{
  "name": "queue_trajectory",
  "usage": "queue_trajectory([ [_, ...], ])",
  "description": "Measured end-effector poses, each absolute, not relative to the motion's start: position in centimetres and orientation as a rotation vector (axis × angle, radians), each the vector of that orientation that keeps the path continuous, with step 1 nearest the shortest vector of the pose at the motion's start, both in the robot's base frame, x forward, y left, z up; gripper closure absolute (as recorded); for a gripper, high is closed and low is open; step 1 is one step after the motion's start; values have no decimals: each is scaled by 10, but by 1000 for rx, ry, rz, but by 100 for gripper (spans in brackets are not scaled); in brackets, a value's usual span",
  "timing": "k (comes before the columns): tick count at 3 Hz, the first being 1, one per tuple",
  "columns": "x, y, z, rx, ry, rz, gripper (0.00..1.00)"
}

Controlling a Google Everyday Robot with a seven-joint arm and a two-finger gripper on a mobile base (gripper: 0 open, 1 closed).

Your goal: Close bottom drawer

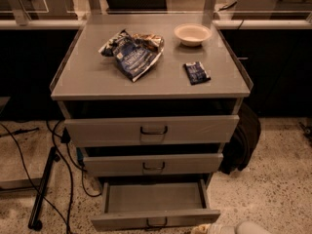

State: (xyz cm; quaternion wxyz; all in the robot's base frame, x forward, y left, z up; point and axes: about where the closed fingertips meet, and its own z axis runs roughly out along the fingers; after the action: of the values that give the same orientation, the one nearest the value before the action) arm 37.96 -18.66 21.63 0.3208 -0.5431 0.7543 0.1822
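The bottom drawer (155, 219) of the grey cabinet stands pulled out toward me. Its shallow tray (153, 197) looks empty, and a small dark loop handle (157, 223) hangs on its slim front panel. The gripper (207, 228) shows only as a pale shape at the bottom edge of the camera view. It sits close to the drawer's front right corner, low near the floor. Most of it is cut off by the frame.
The top drawer (152, 129) and the middle drawer (153, 164) stand slightly out. On the cabinet top (87, 77) lie a chip bag (134, 54), a white bowl (192, 34) and a small dark packet (197, 72). A black bag (243, 135) leans at the right; cables (63, 179) and a stand leg (44, 189) lie at the left.
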Motion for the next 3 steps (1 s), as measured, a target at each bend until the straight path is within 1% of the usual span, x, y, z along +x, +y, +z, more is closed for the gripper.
queue_trajectory([
  [3,415,-197,184,-1485,1861,415,100],
])
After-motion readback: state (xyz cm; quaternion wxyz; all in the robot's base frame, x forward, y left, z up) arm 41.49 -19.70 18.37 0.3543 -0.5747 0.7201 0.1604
